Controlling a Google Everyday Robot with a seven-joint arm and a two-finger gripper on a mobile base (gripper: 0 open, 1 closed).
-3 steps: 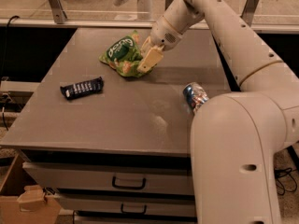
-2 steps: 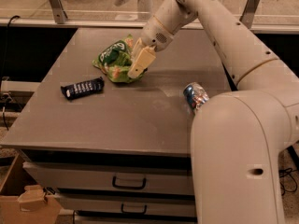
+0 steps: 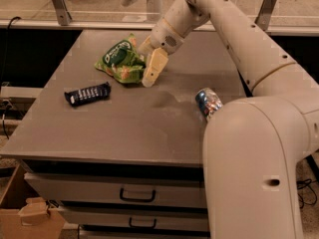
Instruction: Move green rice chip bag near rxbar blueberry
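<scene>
The green rice chip bag (image 3: 119,61), crinkled bright green with a dark green oval logo, is at the table's back left of centre. My gripper (image 3: 149,66) is at the bag's right edge, and its cream fingers (image 3: 154,67) are wide open. The rxbar blueberry (image 3: 88,94), a flat dark navy bar with white lettering, lies on the table a short way to the front left of the bag, apart from it.
A blue-silver crushed can (image 3: 208,102) lies at the table's right, next to my white arm's base. The grey table (image 3: 139,133) has drawers (image 3: 135,195) below its front edge. A cardboard box (image 3: 25,215) stands on the floor at the lower left.
My gripper has moved left and toward the front. The bag is now closer to the navy bar. The bar and the can have not moved.
</scene>
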